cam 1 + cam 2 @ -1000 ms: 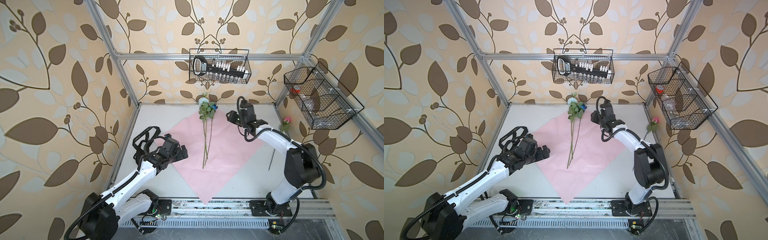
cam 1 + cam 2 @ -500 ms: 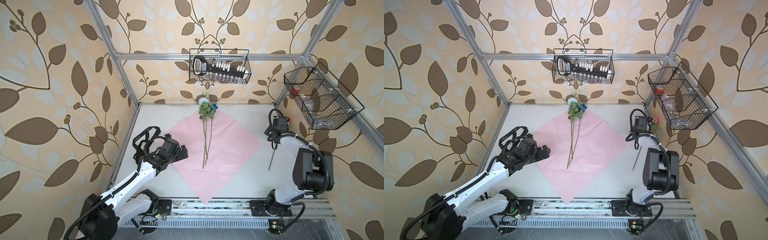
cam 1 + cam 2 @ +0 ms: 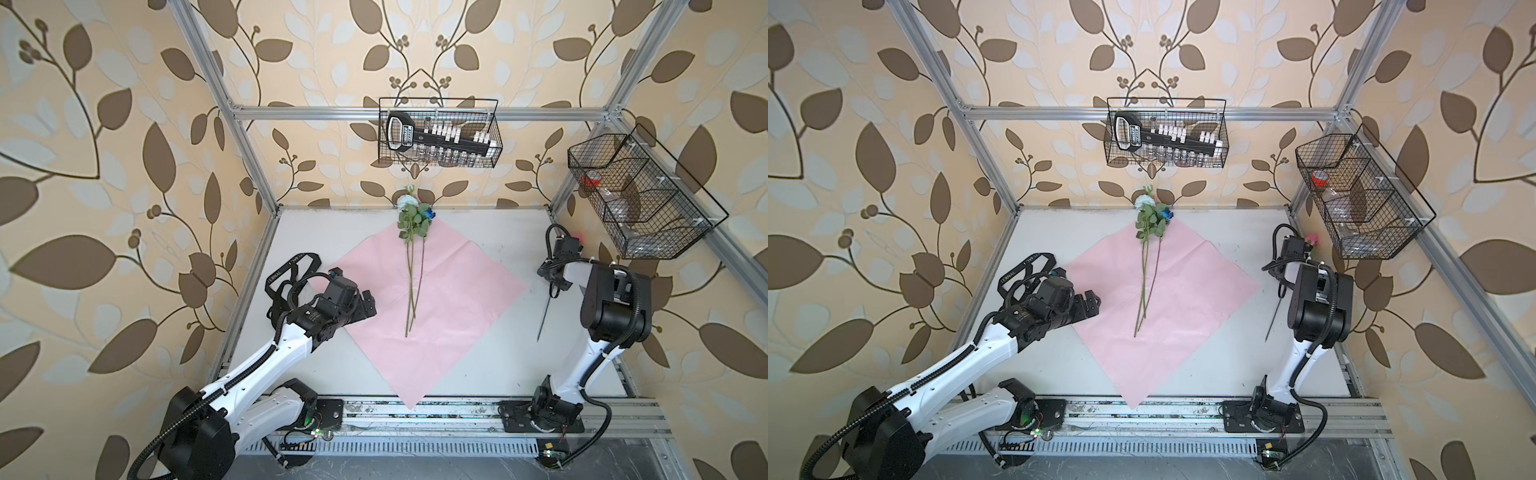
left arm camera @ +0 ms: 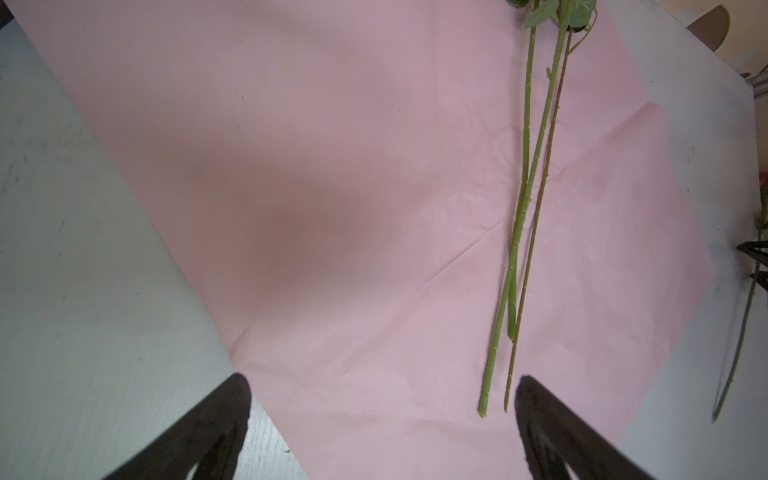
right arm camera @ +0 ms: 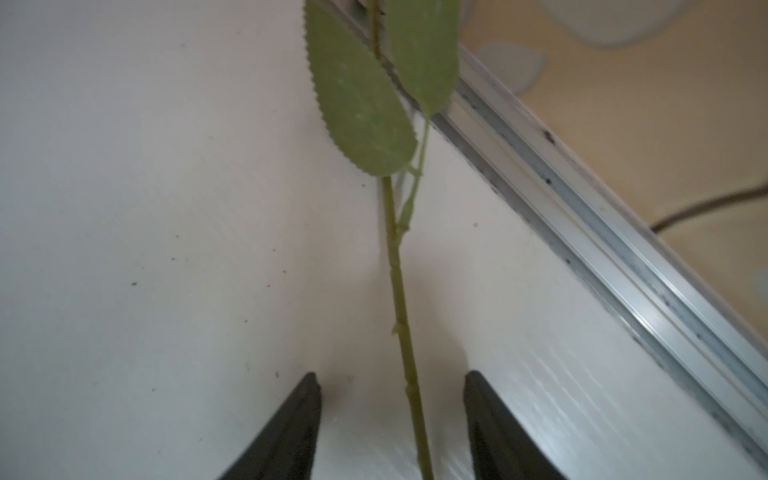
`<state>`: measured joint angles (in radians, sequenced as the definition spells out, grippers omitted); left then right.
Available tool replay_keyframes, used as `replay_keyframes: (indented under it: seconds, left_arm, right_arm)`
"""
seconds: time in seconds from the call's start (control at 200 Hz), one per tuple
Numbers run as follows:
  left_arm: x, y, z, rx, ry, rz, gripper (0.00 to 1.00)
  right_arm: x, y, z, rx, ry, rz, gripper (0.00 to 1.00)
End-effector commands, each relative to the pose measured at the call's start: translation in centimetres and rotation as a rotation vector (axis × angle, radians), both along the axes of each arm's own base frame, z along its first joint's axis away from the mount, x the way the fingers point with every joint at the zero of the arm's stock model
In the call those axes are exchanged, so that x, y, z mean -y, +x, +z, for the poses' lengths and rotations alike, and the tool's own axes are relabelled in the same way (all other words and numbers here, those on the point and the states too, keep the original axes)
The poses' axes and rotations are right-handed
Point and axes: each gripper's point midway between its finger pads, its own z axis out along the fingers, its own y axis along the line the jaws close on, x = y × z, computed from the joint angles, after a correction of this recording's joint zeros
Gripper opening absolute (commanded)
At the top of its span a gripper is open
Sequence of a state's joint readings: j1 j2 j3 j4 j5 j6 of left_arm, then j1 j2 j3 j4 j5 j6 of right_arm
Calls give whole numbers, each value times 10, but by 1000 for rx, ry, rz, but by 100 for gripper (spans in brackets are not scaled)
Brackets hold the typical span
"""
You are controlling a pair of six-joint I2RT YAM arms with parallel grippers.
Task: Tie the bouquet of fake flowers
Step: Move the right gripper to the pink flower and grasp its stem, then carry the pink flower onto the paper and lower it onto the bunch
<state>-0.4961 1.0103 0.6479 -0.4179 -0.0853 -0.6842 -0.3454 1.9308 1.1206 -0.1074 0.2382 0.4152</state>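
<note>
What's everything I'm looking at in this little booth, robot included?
Table: one, white, booth floor.
Paper sheet: one, pink, flat mid-table.
Flowers: three stems, pale and dark blue blooms, green leaves, lying on the paper.
Single flower: one, pink bloom, green stem, table's right edge.
Ribbon: one, black, white lettering, left edge beside the arm.
Back basket: one, black wire, back wall, holding black-and-white items.
Side basket: one, black wire, right wall, holding a red-capped item.
Left gripper: one, black, open, at the paper's left corner.
Right gripper: one, black, open, astride the single flower's stem, not touching.
</note>
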Motion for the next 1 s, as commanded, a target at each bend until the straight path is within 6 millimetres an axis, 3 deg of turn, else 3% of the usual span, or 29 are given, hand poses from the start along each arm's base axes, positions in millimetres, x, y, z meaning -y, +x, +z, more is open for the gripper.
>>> replay_keyframes:
  seconds: [0.0,0.125,0.19,0.295,0.515,0.65,0.83,0.895,0.995]
  left_arm:
    - [1,7,12,29,-15,18,99]
    - [1,7,13,31,-15,19,99]
    - [-1,5,12,29,-11,24,99]
    - [-3,3,12,31,-7,29,99]
    - [-4,1,10,31,-12,34,99]
    - [-4,1,11,30,-14,34,99]
    - [-6,-1,8,26,-17,44,99]
    - [-5,-1,7,23,-19,44,99]
    - [-5,0,6,21,-20,46,99]
  right_arm:
    - [-26,-4,-41,-82,147,87,41]
    - [-36,5,-54,-105,206,150,16]
    - [-40,11,-54,-104,224,189,7]
    - [-50,19,-53,-108,260,251,0]
    - [-72,29,-40,-108,252,355,0]
    - [-82,35,-14,-76,216,388,0]
    - [-103,41,44,39,190,416,0]
    - [-118,41,64,109,225,431,0]
    - [-158,41,88,214,306,478,0]
